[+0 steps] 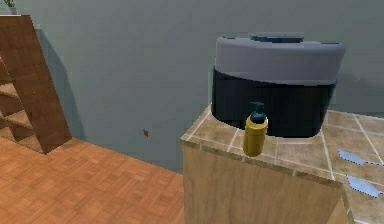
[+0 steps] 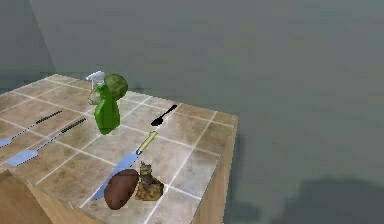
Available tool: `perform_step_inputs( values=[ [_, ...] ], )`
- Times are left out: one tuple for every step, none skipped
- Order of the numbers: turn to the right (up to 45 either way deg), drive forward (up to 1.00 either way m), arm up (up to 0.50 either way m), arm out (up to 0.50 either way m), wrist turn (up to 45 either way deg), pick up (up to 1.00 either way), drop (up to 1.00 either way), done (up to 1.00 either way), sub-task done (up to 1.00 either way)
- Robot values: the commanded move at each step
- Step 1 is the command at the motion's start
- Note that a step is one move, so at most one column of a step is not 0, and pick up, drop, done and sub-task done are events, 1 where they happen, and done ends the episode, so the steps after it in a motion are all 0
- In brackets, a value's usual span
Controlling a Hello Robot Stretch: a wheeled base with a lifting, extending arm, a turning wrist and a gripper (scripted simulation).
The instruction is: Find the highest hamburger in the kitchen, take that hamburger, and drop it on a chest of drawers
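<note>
Tiled counter [image 1: 300,162] is lying nearest us in the forward view. Tan square tiles with pale grout are covering its top, and wood-grain panels are forming its sides. We are judging it to be a kitchen work surface and therefore a place to search.

On it, a dark round vessel [image 1: 278,95] with a smooth grey lid is standing well back from the front edge. We are judging that its broad flat base is keeping it steady there. At the forward view's left, a wooden shelf unit [image 1: 22,80] is standing on the plank floor [image 1: 90,180] against the grey wall.

In the arm side view, a tiled top [image 2: 195,165] of the same make is carrying the smaller items:

1. A green spray bottle [image 2: 106,112], glossy, with a white trigger head, is standing upright on its base.
2. A yellow pump bottle [image 1: 256,136] with a dark cap is standing just in front of the vessel, near the counter's corner, probably for easy reach.
3. A long knife [image 2: 124,167] with a pale blade and a dark spoon [image 2: 165,114] are lying flat across the tiles, as thin things settle.
4. A reddish-brown oval lump [image 2: 121,188] is lying near the front edge, with a small brown object [image 2: 150,184] just beside it.

We are reading the lump as a potato rather than a bun, so we cannot tell where the hamburger is. We are likewise unable to tell the state of the gripper's fingers.
</note>
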Motion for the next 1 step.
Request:
perform_step_inputs(
  values=[
    [0.0, 0.0, 0.38, 0.0, 0.0, 0.0, 0.0, 0.0, 0.0]
  ],
)
